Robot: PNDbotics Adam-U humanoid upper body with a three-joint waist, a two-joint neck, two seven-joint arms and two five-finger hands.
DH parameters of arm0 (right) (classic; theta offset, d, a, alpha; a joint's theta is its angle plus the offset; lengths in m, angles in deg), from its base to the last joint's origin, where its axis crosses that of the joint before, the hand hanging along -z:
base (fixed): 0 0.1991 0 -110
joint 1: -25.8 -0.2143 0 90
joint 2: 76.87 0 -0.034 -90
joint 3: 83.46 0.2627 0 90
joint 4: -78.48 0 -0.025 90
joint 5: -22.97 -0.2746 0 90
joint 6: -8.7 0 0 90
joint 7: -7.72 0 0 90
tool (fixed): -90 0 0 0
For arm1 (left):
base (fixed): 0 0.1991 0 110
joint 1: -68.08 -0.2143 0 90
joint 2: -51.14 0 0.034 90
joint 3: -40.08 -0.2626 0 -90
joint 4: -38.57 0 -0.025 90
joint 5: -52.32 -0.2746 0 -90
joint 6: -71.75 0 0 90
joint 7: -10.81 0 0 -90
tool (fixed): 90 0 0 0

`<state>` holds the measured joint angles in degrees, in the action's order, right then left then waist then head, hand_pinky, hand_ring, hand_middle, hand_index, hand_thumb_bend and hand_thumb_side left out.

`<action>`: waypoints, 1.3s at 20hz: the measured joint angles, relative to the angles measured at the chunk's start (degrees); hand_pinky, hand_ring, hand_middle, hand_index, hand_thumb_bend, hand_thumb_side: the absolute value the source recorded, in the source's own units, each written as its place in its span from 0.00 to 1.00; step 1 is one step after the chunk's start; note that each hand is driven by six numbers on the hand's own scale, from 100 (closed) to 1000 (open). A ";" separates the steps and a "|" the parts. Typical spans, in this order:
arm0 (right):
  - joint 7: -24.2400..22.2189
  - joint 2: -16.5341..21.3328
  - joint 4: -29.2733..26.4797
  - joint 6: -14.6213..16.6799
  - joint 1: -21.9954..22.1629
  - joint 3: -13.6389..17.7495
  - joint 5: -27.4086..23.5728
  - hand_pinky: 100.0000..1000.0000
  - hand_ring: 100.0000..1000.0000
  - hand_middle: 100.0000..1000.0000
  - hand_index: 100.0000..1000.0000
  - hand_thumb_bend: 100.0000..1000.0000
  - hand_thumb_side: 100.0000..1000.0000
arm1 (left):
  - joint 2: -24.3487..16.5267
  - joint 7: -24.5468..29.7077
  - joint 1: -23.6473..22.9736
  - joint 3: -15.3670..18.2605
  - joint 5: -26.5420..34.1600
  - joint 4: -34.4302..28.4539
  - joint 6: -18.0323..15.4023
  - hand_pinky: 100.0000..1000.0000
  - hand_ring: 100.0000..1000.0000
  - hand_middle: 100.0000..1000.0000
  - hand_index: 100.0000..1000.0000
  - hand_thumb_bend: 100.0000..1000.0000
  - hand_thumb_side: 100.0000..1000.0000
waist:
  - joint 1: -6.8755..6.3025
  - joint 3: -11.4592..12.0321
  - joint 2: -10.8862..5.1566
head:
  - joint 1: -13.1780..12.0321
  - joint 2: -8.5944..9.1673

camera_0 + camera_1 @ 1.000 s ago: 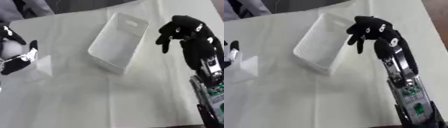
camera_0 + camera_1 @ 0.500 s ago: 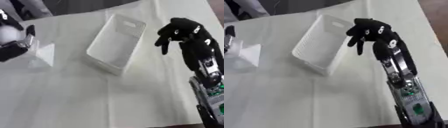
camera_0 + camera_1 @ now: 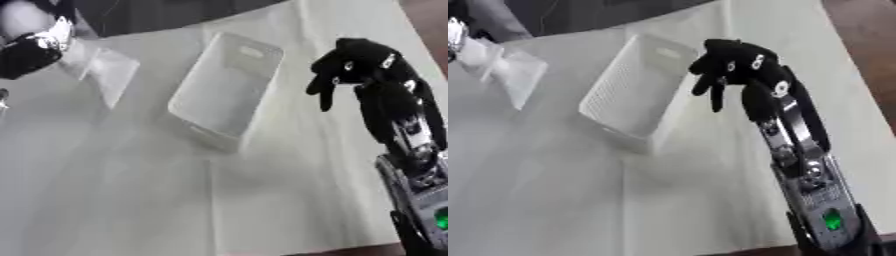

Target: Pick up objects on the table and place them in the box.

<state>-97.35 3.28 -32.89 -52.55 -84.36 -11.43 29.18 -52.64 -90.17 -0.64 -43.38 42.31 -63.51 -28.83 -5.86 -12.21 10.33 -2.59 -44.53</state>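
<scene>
Leftmost, left hand (image 3: pixel 35 47): black and silver, at the upper left corner, closed around a clear, pale object (image 3: pixel 105 75) raised off the surface (image 3: pixel 131 200). Centre: white box (image 3: pixel 226 92), oblong, lying askew on the pale covered surface, apart from both hands. Right: right hand (image 3: pixel 737 70), black, fingers drooping and relaxed, holding nothing, hovering just beside the box's right rim.

One white box (image 3: pixel 226 90), one clear bag (image 3: pixel 107 75), one table (image 3: pixel 131 200), and two robot hands: left (image 3: pixel 35 42), right (image 3: pixel 737 70).
</scene>
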 measured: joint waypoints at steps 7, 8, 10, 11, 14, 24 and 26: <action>-0.63 0.00 0.06 0.05 -0.02 -0.40 -0.36 0.20 0.48 0.62 0.87 0.00 1.00 | 0.87 2.00 5.49 -1.87 0.65 3.02 -0.39 0.00 0.00 0.00 0.09 0.00 0.03 | -0.83 -2.11 -0.02 | -0.03 0.00; -0.69 0.01 0.06 0.03 -0.03 -0.43 -0.42 0.20 0.48 0.62 0.87 0.00 1.00 | 1.08 2.33 6.20 -2.24 0.65 3.55 -0.45 0.00 0.00 0.00 0.09 0.00 0.03 | -0.96 -2.34 -0.02 | -0.03 0.00; -0.86 0.02 0.07 0.02 -0.03 -0.61 -0.59 0.19 0.47 0.62 0.87 0.00 1.00 | 1.28 3.05 7.70 -3.05 0.65 4.54 -0.80 0.00 0.00 0.00 0.09 0.00 0.03 | -1.34 -2.85 -0.03 | -0.06 0.00; -0.99 0.02 0.07 0.00 -0.03 -0.71 -0.64 0.19 0.47 0.62 0.87 0.00 1.00 | 1.46 3.43 8.38 -3.43 0.61 5.03 -0.98 0.00 0.00 0.00 0.09 0.00 0.03 | -1.55 -3.10 -0.05 | -0.15 0.00; -1.23 0.04 0.09 0.00 -0.03 -0.80 -0.71 0.19 0.47 0.62 0.87 0.00 1.00 | 1.62 4.29 9.86 -4.40 -0.35 6.63 -1.40 0.00 0.00 0.00 0.09 0.00 0.03 | -2.13 -4.00 -0.16 | -0.25 0.00; -2.30 0.10 0.24 -0.05 -1.01 -1.63 -1.26 0.19 0.47 0.61 0.87 0.00 1.00 | 1.79 4.42 13.32 -5.61 -2.15 10.51 -2.56 0.00 0.00 0.00 0.09 0.00 0.03 | -4.25 -8.00 -0.34 | -0.29 0.00; -2.55 0.10 0.24 -0.11 -1.12 -1.78 -1.43 0.19 0.47 0.61 0.87 0.00 1.00 | 2.24 4.35 13.99 -5.79 -2.04 11.00 -2.68 0.00 0.00 0.00 0.09 0.00 0.03 | -4.56 -8.63 -0.33 | -0.44 0.00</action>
<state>-99.90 3.38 -32.66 -52.66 -85.48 -13.21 27.75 -50.40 -85.82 13.35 -49.16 40.27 -52.51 -31.51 -10.43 -20.83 10.00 -3.03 -44.53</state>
